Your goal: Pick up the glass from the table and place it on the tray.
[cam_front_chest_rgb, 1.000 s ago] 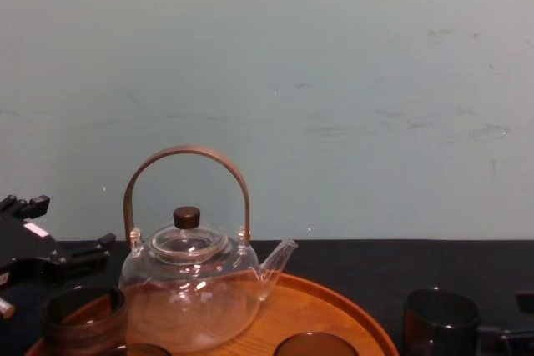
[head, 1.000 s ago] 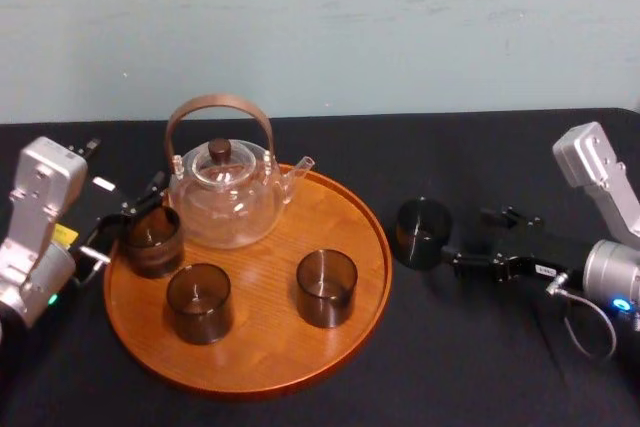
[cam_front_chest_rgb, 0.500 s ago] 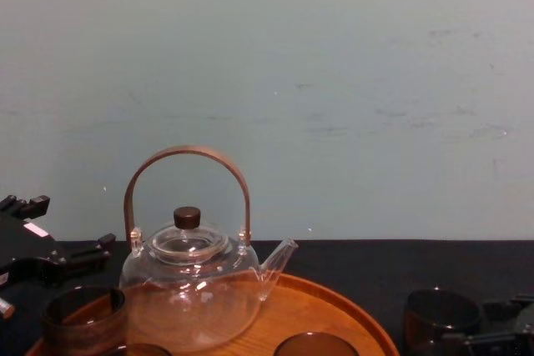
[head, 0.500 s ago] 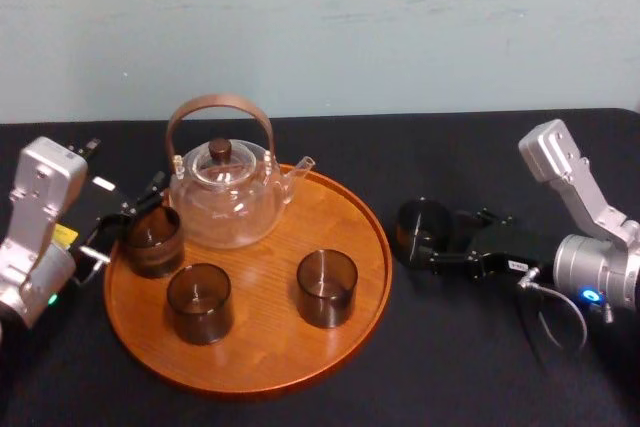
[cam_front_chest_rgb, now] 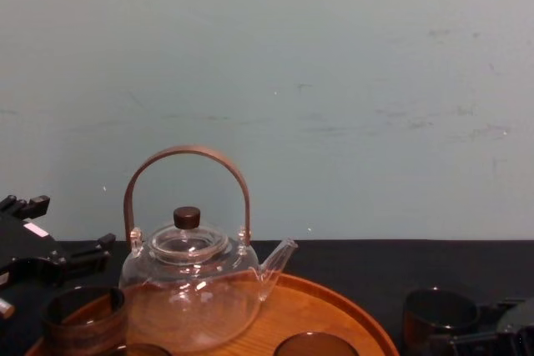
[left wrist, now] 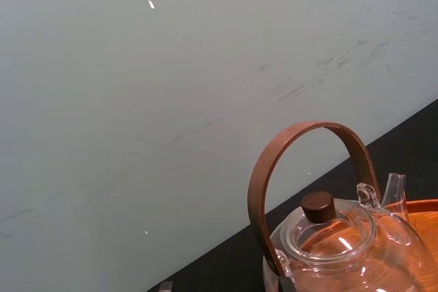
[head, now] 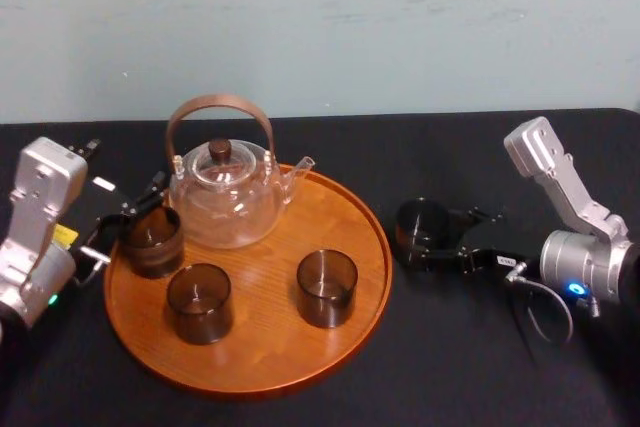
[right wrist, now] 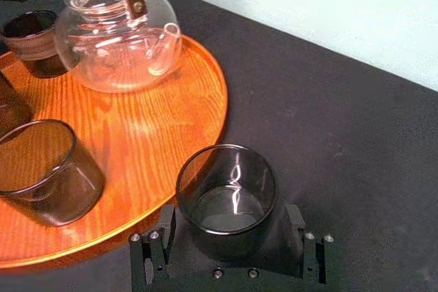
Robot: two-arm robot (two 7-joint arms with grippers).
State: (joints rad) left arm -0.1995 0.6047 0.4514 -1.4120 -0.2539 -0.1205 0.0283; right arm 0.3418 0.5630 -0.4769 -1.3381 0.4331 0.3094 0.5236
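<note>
Right end effector (right wrist: pixel 229 218) has slid in, so the glass (right wrist: pixel 226 196) on the desk (right wrist: pixel 356 135) now sits between its spread, unclamped fingers.

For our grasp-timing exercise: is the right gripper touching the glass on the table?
Cannot tell. In the right wrist view the right gripper straddles the glass, its open fingers close beside the wall, any gap too slim to see.

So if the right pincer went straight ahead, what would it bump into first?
The glass: it already stands between the open fingers of the right pincer. Beyond it, probably the rim of the tray, though depth is hard to judge.
</note>
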